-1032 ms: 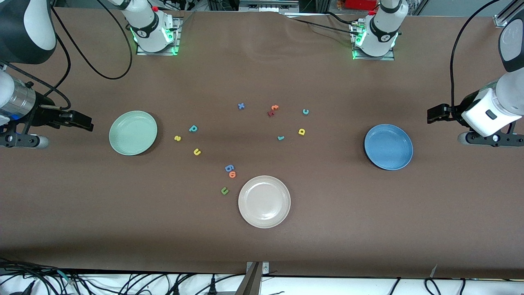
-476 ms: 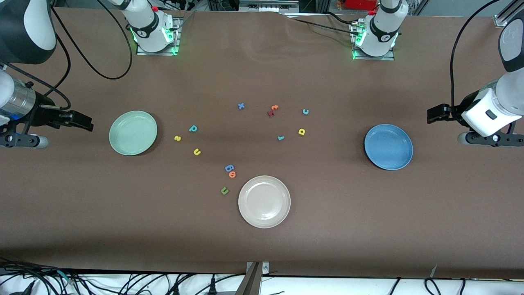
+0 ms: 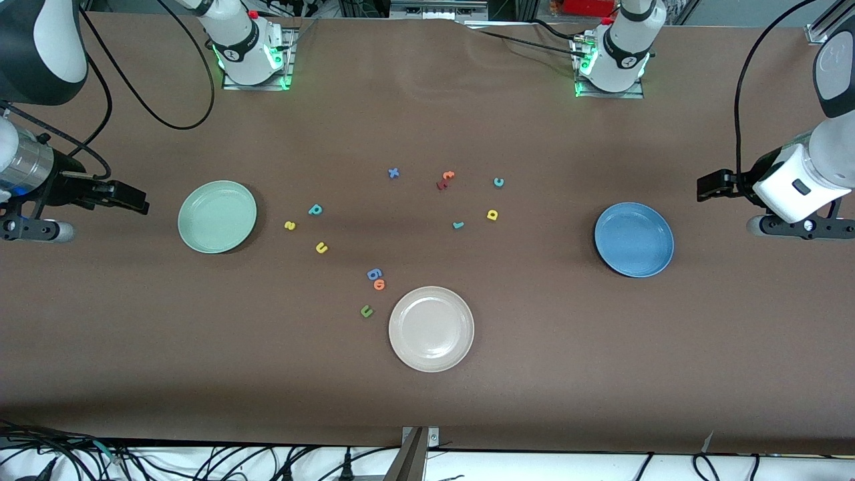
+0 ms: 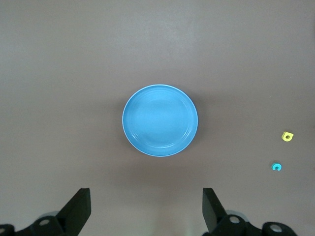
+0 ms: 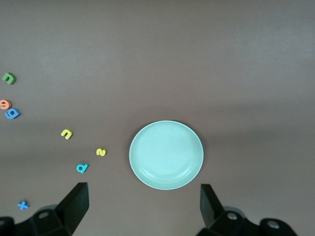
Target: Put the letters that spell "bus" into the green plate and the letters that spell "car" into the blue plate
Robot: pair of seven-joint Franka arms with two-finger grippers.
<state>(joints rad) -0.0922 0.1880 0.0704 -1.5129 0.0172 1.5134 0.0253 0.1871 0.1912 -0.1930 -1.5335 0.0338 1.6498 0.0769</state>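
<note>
Table: a brown cloth-covered table [image 3: 427, 401]; black cables are seen along its edge nearest the front camera.
Plates: round pale mint-green plate [image 3: 217, 216] toward the right arm's end; round medium-blue plate [image 3: 634, 240] toward the left arm's end; both empty.
Letters: teal "b" [image 3: 315, 210], yellow "s" [image 3: 290, 225], yellow "u" [image 3: 321, 248] lie near the green plate; teal "c" [image 3: 498, 182], yellow "a" [image 3: 492, 214], teal "r" [image 3: 458, 225] lie mid-table.
Grippers: left gripper [image 4: 146, 209] and right gripper [image 5: 143, 206] are held at the table's ends, fingers spread, nothing held.

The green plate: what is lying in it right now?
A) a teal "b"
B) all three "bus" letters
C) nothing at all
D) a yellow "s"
C: the green plate shows only its own bare surface, while the yellow "s", teal "b" and yellow "u" all lie on the brown table beside it, toward the table's middle.
</note>
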